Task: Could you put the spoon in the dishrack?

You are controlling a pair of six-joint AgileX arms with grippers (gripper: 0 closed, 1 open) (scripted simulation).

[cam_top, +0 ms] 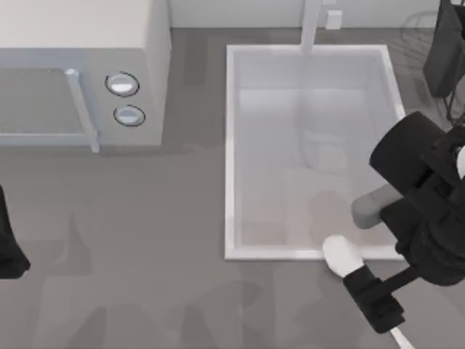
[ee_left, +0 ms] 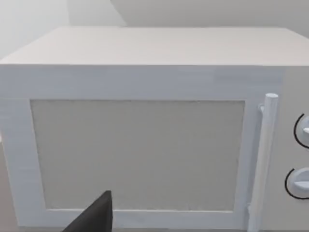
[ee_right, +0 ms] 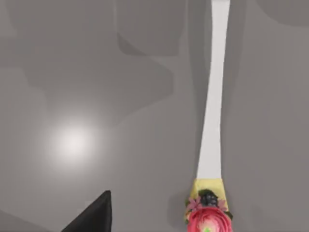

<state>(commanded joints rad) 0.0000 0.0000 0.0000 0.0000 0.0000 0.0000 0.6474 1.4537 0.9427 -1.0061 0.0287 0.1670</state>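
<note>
the right gripper sits low over the counter just in front of the sink, at the top view's lower right. its fingers are spread wide open above the handle of the spoon, not gripping it; the bowl juts out toward the sink rim. the right wrist view shows the pale handle running over grey counter. the dishrack waits at the far right corner, well apart. the left arm is parked at the left edge, facing the microwave; its fingers cannot be judged.
</note>
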